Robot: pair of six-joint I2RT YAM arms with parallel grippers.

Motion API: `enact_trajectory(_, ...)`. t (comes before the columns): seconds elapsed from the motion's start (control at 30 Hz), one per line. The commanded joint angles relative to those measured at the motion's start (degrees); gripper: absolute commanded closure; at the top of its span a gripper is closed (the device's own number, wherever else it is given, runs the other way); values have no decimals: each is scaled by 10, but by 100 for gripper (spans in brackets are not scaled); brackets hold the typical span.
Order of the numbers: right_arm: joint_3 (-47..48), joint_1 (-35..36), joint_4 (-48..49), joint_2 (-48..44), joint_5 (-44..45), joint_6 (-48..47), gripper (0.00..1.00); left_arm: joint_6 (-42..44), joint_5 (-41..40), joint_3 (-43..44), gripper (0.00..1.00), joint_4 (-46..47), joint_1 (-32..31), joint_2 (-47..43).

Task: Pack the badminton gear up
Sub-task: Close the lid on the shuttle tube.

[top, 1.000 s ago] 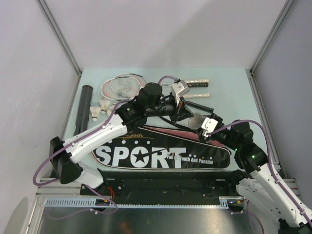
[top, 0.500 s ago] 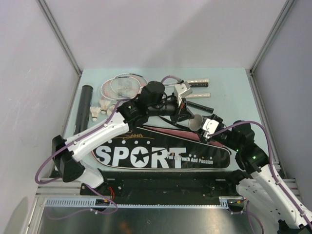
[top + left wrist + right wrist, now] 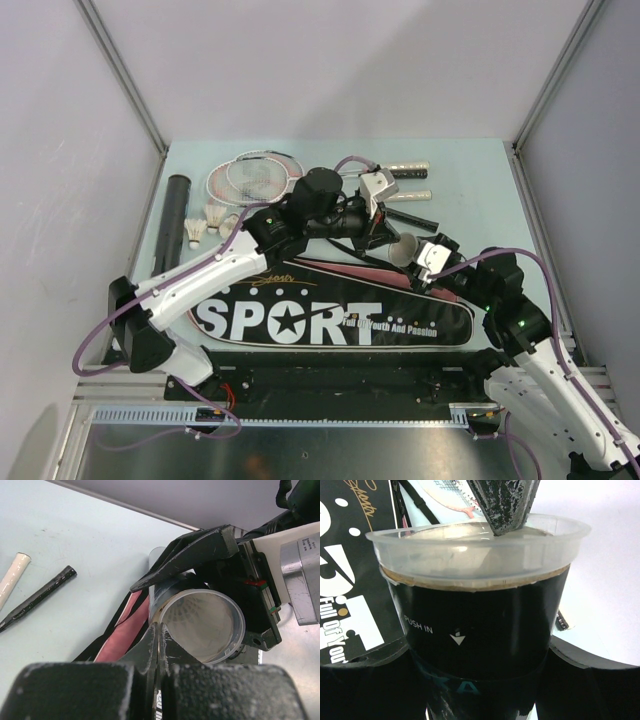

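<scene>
Centre-right of the overhead view: my right pincer [image 3: 480, 680] grips the dark tube [image 3: 480, 625] around its body. Its long axis and capped mouth aim upper-left at my nearer left pincer [image 3: 157, 628], closed tight with its tips at the rim of the clear cap [image 3: 205, 625] (whether nipped, unclear).

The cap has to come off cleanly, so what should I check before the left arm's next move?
1. Right gripper around the dark tube, a finger on each side: ok.
2. Left gripper shut on the clear cap at its rim: ok.
3. Clear cap off the tube: not ok, it sits on the tube's end.
4. Racket bag open to take gear: cannot tell.
5. Loose shuttlecocks away from both grippers: ok.
</scene>
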Motion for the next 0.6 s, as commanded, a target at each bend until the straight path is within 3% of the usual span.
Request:
enact_trajectory(0.0, 10, 4, 78, -21, -55, 20, 87, 37, -50, 22, 100, -53, 2, 14)
enact_trajectory(0.3, 11, 2, 90, -23, -79, 5, 87, 78, -140, 44, 100, -84, -24, 37)
enact_trajectory(0.57, 20, 6, 96, -8, -68, -5, 88, 112, -267, 56, 100, -98, -60, 47)
